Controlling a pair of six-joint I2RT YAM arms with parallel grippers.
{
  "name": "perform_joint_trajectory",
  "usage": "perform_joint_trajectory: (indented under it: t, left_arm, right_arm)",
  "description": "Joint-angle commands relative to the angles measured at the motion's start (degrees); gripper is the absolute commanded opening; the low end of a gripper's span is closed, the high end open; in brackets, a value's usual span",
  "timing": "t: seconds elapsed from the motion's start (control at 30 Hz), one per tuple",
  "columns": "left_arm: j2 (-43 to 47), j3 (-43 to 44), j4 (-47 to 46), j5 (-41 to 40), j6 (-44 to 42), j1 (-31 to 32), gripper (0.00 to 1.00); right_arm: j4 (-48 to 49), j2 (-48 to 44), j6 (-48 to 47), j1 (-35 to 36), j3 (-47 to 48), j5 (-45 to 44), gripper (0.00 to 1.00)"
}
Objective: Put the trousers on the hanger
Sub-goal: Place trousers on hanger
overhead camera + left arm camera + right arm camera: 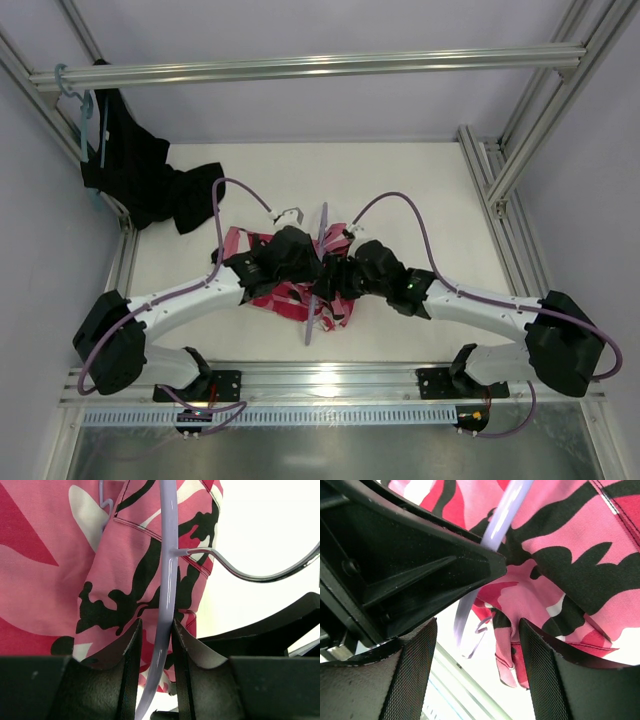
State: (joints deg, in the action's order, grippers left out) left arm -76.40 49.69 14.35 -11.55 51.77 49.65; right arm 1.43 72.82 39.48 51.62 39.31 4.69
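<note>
Two-finger left gripper (pixel 155 630) is part open around the thin pale-lilac plastic hanger (pixel 169 575) over pink camouflage-print fabric trousers (pixel 47 585); right gripper (pixel 478 630) stands spread apart.

long fabric trousers (pixel 50 580): pink, crimson, white and black camouflage print | thin plastic clothes hanger (pixel 169 580): pale whitish-lilac | hook (pixel 260 576): silver-grey | crumpled cloth garment (pixel 135 170): plain black | second plastic hanger (pixel 84 115): teal-blue | arm cables (pixel 397 195): purple | tabletop (pixel 400 170): off-white

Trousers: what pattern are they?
The trousers are pink, crimson, white and black camouflage; left wrist view.
</note>
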Motion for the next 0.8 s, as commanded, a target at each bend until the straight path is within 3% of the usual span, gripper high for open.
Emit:
perform_joint_trajectory:
  t: [0.0, 0.37, 0.77]
  left_arm:
    - [-1.3, 2.9, -2.8, 1.9, -0.4, 0.6, 0.3]
    - [-1.0, 3.0, -1.9, 1.6, -0.5, 0.7, 0.3]
    - [-2.9, 4.9, -1.2, 2.3, -1.0, 0.7, 0.3]
  right_arm:
    - [4.9, 1.2, 0.4, 0.6, 0.2, -3.3, 0.69]
    - [3.5, 0.5, 5.5, 1.1, -0.6, -15.8, 0.59]
    - [5.9, -3.9, 6.6, 1.6, -3.8, -16.1, 0.63]
